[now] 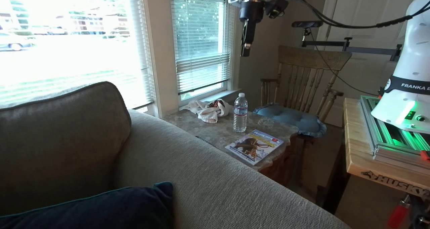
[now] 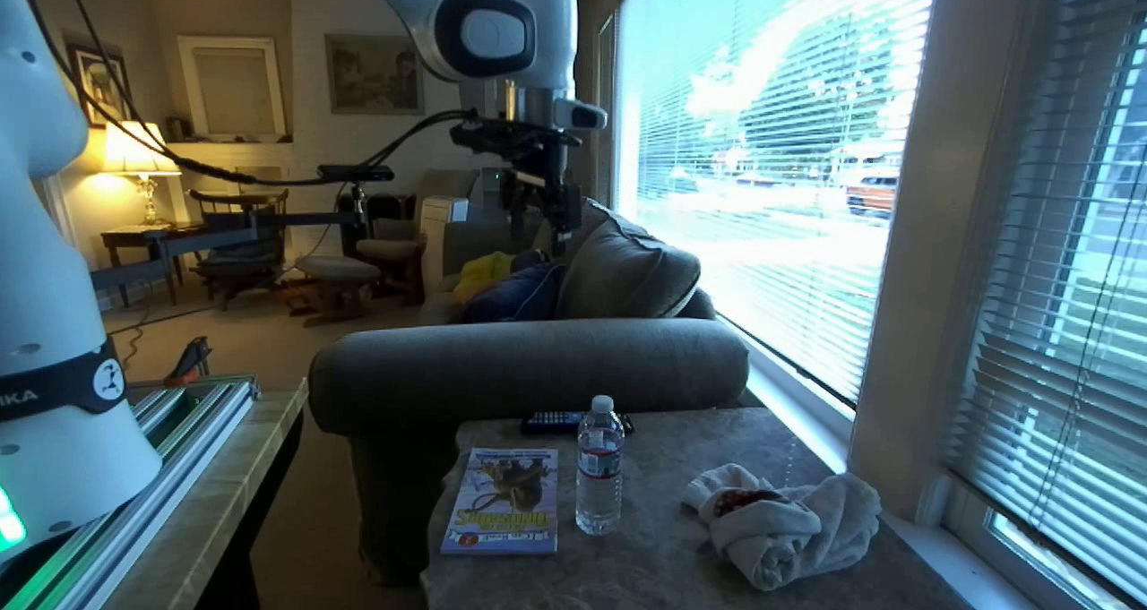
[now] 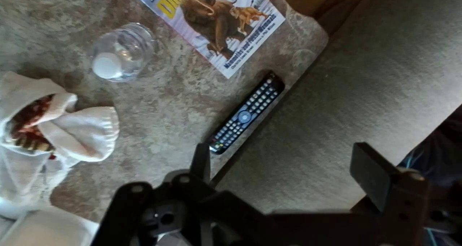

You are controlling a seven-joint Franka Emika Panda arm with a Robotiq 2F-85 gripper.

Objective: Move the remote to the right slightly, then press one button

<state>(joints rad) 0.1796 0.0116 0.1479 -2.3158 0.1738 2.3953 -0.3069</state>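
The remote (image 3: 247, 114) is a slim black bar with rows of light buttons and a round pad. It lies face up on the stone-topped table, along the edge beside the sofa arm. In the exterior views it shows as a thin dark strip (image 1: 205, 141) (image 2: 554, 423), partly hidden by the sofa arm, and behind the bottle. My gripper (image 3: 282, 148) is open with nothing between its fingers. It hangs high above the table and sofa in both exterior views (image 1: 246, 50) (image 2: 541, 223). In the wrist view the left finger's tip overlaps the remote's near end, but the gripper is well above it.
A clear water bottle (image 2: 599, 476) stands upright on the table (image 2: 663, 547). A colourful magazine (image 2: 504, 502) lies flat beside it. A crumpled white cloth (image 2: 789, 525) lies toward the window. The grey sofa arm (image 2: 529, 364) rises above the table beside the remote.
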